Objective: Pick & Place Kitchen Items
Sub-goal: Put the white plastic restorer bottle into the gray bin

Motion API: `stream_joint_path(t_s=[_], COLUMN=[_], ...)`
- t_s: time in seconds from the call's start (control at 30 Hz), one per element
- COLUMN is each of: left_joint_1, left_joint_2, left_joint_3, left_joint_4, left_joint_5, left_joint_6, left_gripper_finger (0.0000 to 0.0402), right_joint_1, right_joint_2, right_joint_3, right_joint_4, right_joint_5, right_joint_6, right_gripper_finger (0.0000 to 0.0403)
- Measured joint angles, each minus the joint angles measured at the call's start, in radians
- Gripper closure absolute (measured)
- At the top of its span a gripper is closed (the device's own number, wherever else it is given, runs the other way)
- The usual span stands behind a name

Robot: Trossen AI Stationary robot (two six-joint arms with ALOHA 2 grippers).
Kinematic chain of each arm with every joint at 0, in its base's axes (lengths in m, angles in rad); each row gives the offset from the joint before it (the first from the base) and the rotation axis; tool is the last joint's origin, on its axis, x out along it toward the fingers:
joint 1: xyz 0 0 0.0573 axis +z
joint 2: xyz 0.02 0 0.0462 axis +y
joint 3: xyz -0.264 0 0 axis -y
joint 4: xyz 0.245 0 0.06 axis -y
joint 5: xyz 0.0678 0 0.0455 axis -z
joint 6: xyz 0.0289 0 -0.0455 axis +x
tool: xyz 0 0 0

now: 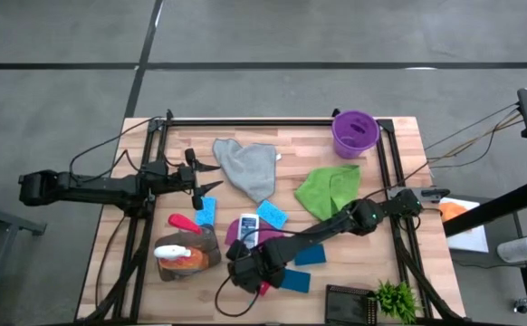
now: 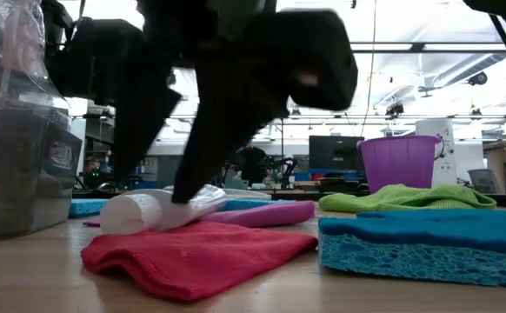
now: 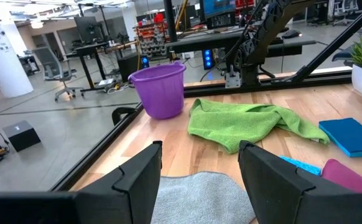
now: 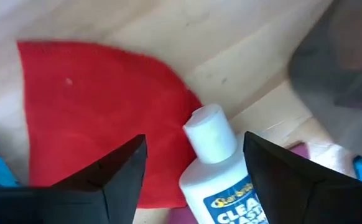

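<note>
Blue sponge [image 2: 422,245] lies closest in the low view, flat on the wooden surface [image 1: 408,204], with the red cloth [image 2: 192,252] crumpled just beside it. Across that cloth's far edge lies the small white bottle [image 4: 221,168] on its side, partly resting on the magenta cloth [image 2: 270,213] behind it. The right gripper [image 4: 193,171] hangs directly over the bottle with its jaws spread, one finger on each side of the capped neck and neither visibly pressing it; judging by that, the bottle is released rather than held, and lies on its side because nothing props it.

In the high view the left gripper [image 1: 211,178] waits near the grey cloth [image 1: 250,167], its jaws apart and empty, pointed across that cloth toward the green cloth [image 3: 243,124] and the purple bucket [image 3: 162,90] at the surface's far corner. That bucket looks like a possible container for the items, though nothing shows inside it from here. The orange spray bottle [image 1: 184,258] lies near the front edge on the left arm's side.
</note>
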Motion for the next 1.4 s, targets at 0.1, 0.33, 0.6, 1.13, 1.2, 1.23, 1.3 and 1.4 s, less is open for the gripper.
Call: stream_joint_path(t_s=[0.1, 0.33, 0.6, 1.13, 1.2, 1.23, 1.3, 1.4], left_joint_1=[0.000, 0.000, 0.000, 0.000, 0.000, 0.000, 0.000, 0.000], left_joint_2=[0.000, 0.000, 0.000, 0.001, 0.001, 0.001, 0.001, 0.001], left_joint_3=[0.000, 0.000, 0.000, 0.000, 0.000, 0.000, 0.000, 0.000], left_joint_4=[0.000, 0.000, 0.000, -0.007, -0.008, -0.008, -0.008, -0.008], left_joint_5=[0.000, 0.000, 0.000, 0.000, 0.000, 0.000, 0.000, 0.000], left_joint_6=[0.000, 0.000, 0.000, 0.000, 0.000, 0.000, 0.000, 0.000], left_gripper_finger=[0.0187, 0.0187, 0.0188, 0.0188, 0.0188, 0.0188, 0.0188, 0.0188], right_joint_1=[0.000, -0.016, -0.024, -0.027, -0.027, -0.027, -0.028, -0.028], right_joint_2=[0.000, 0.000, 0.010, 0.053, 0.056, 0.057, 0.057, 0.058], right_joint_3=[-0.017, -0.029, -0.040, -0.041, -0.041, -0.041, -0.041, -0.041], right_joint_4=[0.015, 0.049, 0.079, 0.118, 0.117, 0.117, 0.116, 0.115], right_joint_5=[0.001, -0.001, -0.010, -0.007, -0.008, -0.008, -0.009, -0.010], right_joint_6=[-0.020, -0.056, -0.099, -0.133, -0.132, -0.132, -0.126, -0.107], right_gripper_finger=[0.0164, 0.0226, 0.0262, 0.0263, 0.0263, 0.0263, 0.0263, 0.0266])
